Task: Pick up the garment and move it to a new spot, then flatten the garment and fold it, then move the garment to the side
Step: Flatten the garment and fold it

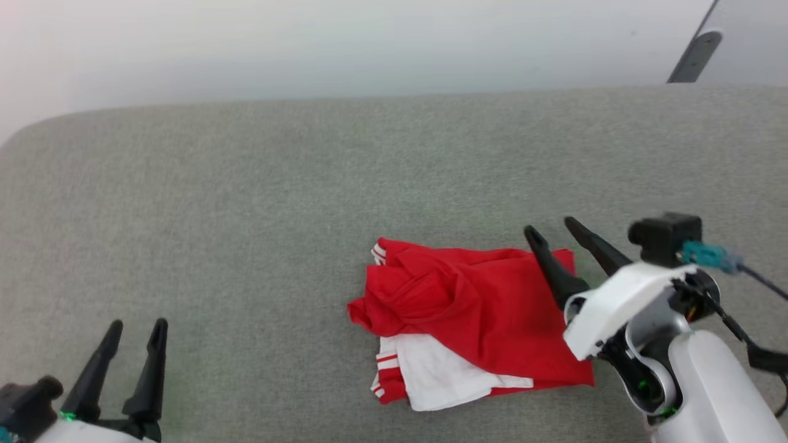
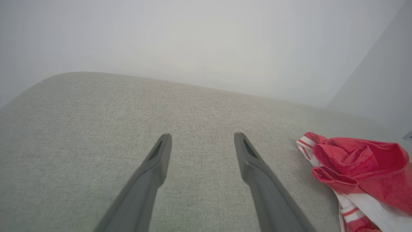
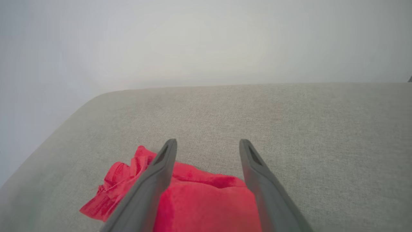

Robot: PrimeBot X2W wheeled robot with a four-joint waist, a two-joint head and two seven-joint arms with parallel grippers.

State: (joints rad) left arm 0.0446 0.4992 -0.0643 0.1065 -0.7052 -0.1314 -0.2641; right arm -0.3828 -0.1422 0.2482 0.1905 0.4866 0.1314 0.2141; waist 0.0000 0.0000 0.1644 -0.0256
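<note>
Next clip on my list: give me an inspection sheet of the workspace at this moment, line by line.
Surface: grey fabric surface, rounded far-left corner, no stains seen.
Job's things: garment lies in a loosely folded, wrinkled bundle right of centre, with a white sleeve showing at its near edge.
Clutter: nothing seen.
Grippers: left gripper open over bare surface, apart from the garment; right gripper open, fingers over the garment's right edge, holding nothing; not touching the garment.
Cables: dark cable with a teal connector at the right wrist, off the garment.
Surroundings: pale wall behind; dark slanted bar at upper right.
</note>
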